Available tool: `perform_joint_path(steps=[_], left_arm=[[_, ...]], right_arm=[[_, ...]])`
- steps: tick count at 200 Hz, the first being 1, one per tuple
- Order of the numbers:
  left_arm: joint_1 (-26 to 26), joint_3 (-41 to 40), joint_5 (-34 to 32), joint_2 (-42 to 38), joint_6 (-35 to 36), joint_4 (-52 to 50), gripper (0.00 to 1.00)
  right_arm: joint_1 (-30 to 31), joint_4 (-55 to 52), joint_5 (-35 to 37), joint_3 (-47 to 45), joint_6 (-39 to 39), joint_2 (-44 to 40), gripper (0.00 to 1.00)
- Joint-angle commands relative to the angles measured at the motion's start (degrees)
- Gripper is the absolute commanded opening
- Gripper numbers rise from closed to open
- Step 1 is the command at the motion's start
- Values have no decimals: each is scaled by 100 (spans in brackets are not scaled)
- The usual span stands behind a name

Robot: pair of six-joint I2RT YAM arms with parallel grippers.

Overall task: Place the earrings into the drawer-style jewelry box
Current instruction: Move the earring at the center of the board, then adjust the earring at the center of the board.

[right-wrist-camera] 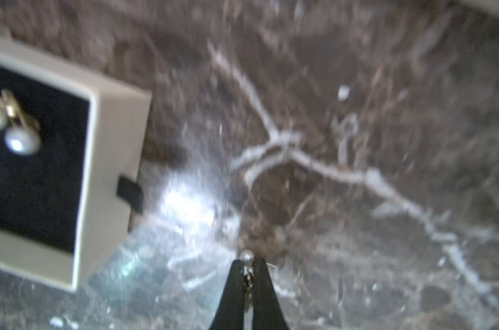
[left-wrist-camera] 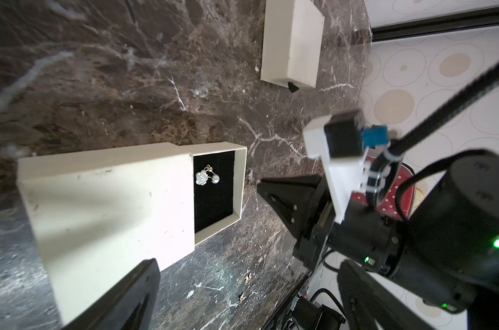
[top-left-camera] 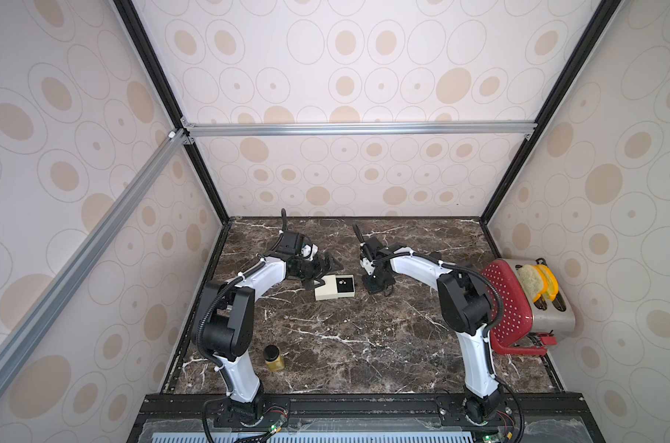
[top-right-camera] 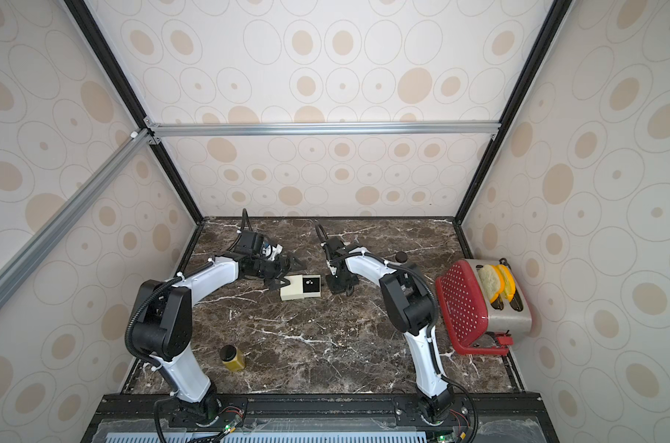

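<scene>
One pearl earring sits clenched in the right fingers: light, slick, probably best pinched at its post; left fingers gape beside the jewelry box.

The bench is a dark brown marble slab with white veins, framed by a black rail. Near its middle, towards the back, a cream jewelry box lies flat with its drawer pulled partly out to the right. Near the front left corner stands a small jar with a black lid and yellowish contents. At the right edge stands a metal toaster with a red, white-dotted side. In the left wrist view a second cream box lies apart from the first.
</scene>
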Motion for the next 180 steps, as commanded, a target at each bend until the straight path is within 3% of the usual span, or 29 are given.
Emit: perform_joint_path(steps=[1,31,63,80,124,180], left_arm=[[8,-31,128,-32,-150,301,99],[5,-77,161,-35,-206,439,99],[2,-99,204,28,-204,492,99],[10,-70,222,64,-208,490,99],[3,-3,246,142,-215,488,99],[5,-11,244,180,-226,494,99]], right_arm=[[280,-3,-308,-705,525,-513,4],[528,345,-527,-1470,969,-981,8],[505,-17,-86,-1385,725,-1133,28],[484,-235,68,-1247,427,-1228,33],[497,-493,113,-1028,-148,-1304,32],[594,-733,-161,-706,425,-972,27]])
